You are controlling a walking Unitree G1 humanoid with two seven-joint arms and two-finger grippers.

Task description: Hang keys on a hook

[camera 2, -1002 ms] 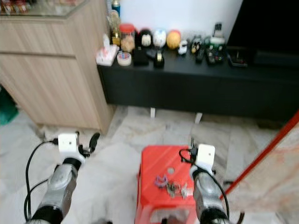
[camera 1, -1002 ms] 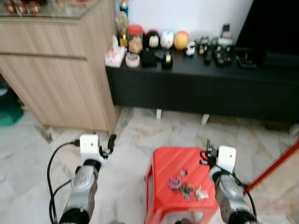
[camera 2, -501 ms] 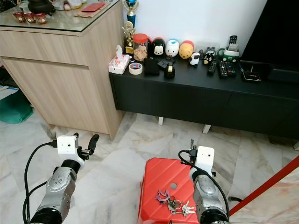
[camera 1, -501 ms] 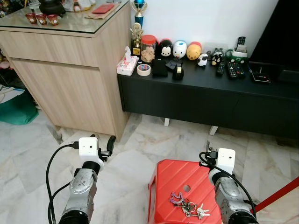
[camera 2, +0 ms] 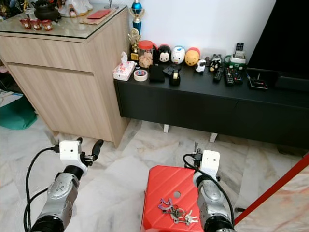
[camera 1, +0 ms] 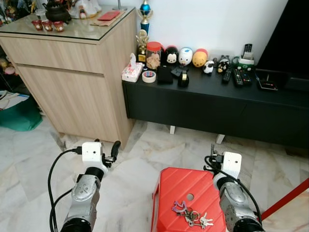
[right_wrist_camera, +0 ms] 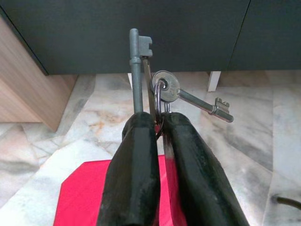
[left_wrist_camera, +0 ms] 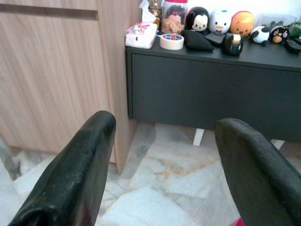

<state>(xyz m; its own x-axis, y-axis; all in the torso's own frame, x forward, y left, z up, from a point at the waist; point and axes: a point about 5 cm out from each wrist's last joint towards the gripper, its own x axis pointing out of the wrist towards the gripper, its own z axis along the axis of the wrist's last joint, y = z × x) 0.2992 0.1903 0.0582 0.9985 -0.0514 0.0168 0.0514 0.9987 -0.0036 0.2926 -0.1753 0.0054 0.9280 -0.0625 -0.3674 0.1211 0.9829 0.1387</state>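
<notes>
Marble floor [camera 1: 145, 150] is laid out in front, with a wooden cabinet [camera 1: 72, 92] off to the left and a black TV console [camera 1: 217, 104] across the back. Left gripper [left_wrist_camera: 162, 127] is held spread wide, nothing in it. On the red stool [camera 1: 176, 186] a separate key bunch [camera 1: 190, 215] is left lying, just beside the right arm. Right gripper [right_wrist_camera: 157, 120] is pinched tight on a ring of three keys [right_wrist_camera: 162, 89], shafts poking forward past the fingertips toward the console. So the hanging is best done by the right arm, though which way the hook lies can't be told.
</notes>
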